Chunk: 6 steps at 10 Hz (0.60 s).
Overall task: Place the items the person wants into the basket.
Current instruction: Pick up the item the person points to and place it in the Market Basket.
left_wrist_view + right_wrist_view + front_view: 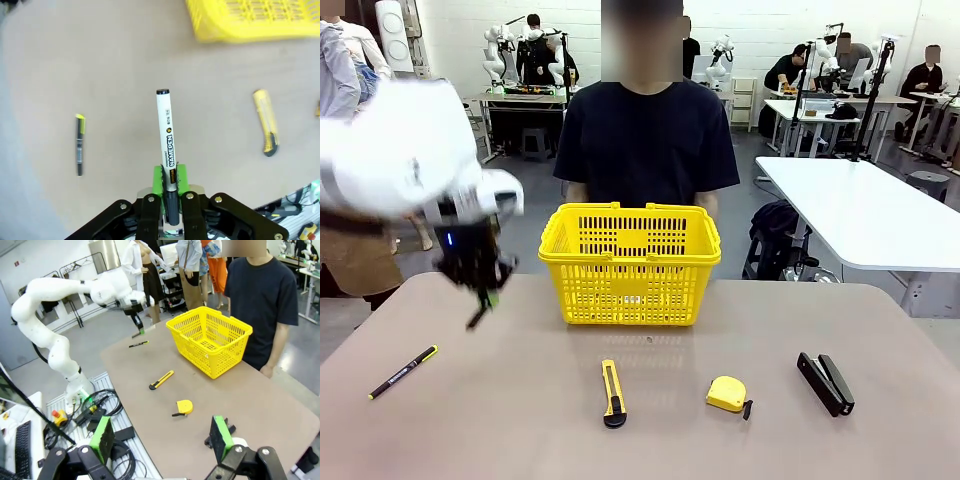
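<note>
My left gripper (485,296) hangs above the table left of the yellow basket (630,262), shut on the black marker (167,145) with the white label; the marker (480,312) sticks out below the green pads (159,181). The thin black pen with yellow accents (403,372) lies at the table's left, also in the left wrist view (80,145). The yellow-and-black utility knife (611,393) lies in front of the basket. My right gripper (161,440) is open, with nothing between its fingers. The person (645,130) stands behind the basket.
A small yellow tape measure (728,395) and a black stapler (826,382) lie on the table's right front. The basket (210,340) stands at the far edge by the person. Bare tabletop lies between the pen and the knife.
</note>
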Motion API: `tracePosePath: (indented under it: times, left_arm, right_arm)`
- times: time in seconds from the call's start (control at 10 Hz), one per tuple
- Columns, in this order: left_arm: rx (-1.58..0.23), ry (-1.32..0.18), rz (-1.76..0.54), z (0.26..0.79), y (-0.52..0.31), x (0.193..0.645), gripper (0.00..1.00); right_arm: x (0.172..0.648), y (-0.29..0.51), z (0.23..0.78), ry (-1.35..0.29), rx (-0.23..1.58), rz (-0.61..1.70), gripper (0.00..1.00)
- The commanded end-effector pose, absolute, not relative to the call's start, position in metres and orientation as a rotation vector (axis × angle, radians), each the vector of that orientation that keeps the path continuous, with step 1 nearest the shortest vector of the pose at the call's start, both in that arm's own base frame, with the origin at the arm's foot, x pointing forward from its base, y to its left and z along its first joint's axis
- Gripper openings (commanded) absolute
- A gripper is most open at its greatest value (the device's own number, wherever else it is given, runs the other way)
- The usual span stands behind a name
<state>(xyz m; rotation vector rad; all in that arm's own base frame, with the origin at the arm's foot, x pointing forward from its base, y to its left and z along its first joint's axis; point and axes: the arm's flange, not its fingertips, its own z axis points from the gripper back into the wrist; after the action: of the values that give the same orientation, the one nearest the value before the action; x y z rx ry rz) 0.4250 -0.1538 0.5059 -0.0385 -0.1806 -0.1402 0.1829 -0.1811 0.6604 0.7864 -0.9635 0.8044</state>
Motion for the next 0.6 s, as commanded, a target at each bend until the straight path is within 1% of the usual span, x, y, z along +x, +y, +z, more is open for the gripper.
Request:
tracePosePath:
  times: [0.0, 0.2, 0.5]
  left_arm:
    - [-0.052, -0.250, -0.181, 0.559, -0.151, 0.435, 0.00]
    - [-0.061, -0.284, -0.188, 0.588, -0.152, 0.431, 0.00]
    - [-0.063, -0.287, -0.175, 0.598, -0.151, 0.428, 0.00]
  right_arm:
    - [0.184, -0.181, 0.663, -0.982, 0.801, 0.818, 1.00]
    - [0.184, -0.181, 0.663, -0.982, 0.801, 0.818, 1.00]
    - [0.184, -0.181, 0.663, -0.982, 0.801, 0.818, 1.00]
